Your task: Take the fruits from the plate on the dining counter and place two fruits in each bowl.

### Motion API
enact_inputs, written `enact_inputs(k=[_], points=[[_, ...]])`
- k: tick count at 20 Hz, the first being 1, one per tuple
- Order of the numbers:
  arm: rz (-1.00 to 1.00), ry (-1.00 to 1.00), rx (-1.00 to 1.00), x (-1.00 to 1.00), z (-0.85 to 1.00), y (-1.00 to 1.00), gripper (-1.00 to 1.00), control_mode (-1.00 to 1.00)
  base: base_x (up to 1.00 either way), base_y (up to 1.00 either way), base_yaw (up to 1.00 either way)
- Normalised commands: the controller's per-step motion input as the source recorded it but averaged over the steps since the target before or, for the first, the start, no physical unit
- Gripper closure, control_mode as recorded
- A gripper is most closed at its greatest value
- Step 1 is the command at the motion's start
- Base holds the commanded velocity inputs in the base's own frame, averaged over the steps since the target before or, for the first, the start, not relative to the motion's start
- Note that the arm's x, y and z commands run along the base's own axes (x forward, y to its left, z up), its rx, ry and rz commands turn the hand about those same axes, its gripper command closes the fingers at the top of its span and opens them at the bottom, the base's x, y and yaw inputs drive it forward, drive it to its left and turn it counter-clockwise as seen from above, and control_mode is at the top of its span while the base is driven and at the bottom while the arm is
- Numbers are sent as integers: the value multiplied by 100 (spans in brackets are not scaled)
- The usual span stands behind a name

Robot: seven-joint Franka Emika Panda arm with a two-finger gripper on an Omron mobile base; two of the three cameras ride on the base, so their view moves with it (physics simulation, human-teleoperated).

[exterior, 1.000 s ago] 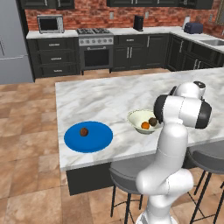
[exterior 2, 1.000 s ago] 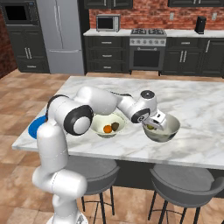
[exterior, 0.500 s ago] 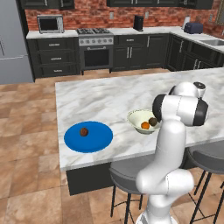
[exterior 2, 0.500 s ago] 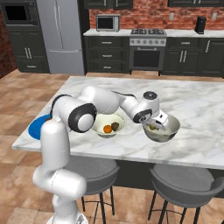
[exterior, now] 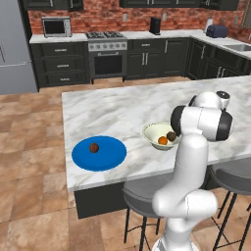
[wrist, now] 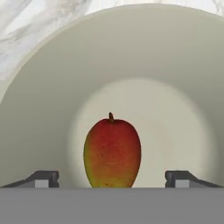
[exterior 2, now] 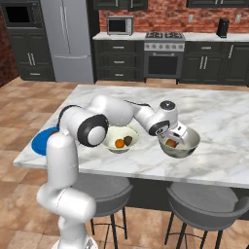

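My gripper (exterior 2: 175, 133) hangs open just above the grey bowl (exterior 2: 190, 144), whose inside (wrist: 131, 52) surrounds the red-yellow-green mango (wrist: 112, 153). The mango (exterior 2: 171, 143) lies loose on the bowl's bottom, between my wide-apart fingertips (wrist: 43, 179) and touching neither. The cream-white bowl (exterior: 153, 132) holds the orange (exterior: 163, 140) and the dark kiwi-like fruit (exterior: 171, 136); both fruits also appear from the right, orange (exterior 2: 119, 143) and kiwi-like fruit (exterior 2: 128, 140). The tan-brown fruit (exterior: 94, 147) sits alone on the blue plate (exterior: 110, 159). My arm hides the grey bowl in the left base view.
Both bowls and the plate stand near the front edge of the marble dining counter (exterior: 112, 108). Grey stools (exterior 2: 204, 199) sit under that edge. Dark cabinets, a stove (exterior: 108, 54) and a fridge (exterior 2: 68, 39) line the far wall.
The hand has stayed over the grey bowl with barely any shift. The mango has shifted and turned in the grey bowl; the other fruits lie where they were.
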Motion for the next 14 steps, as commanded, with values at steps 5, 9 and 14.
enact_inputs(k=[5, 9, 14], points=[[0, -1, 0, -17, 30, 1, -100, -100, 0, 0, 0], [0, 0, 0, -36, 69, 0, -100, -100, 0, 0, 0], [0, 0, 0, -79, 58, 55, -100, -100, 0, 0, 0]])
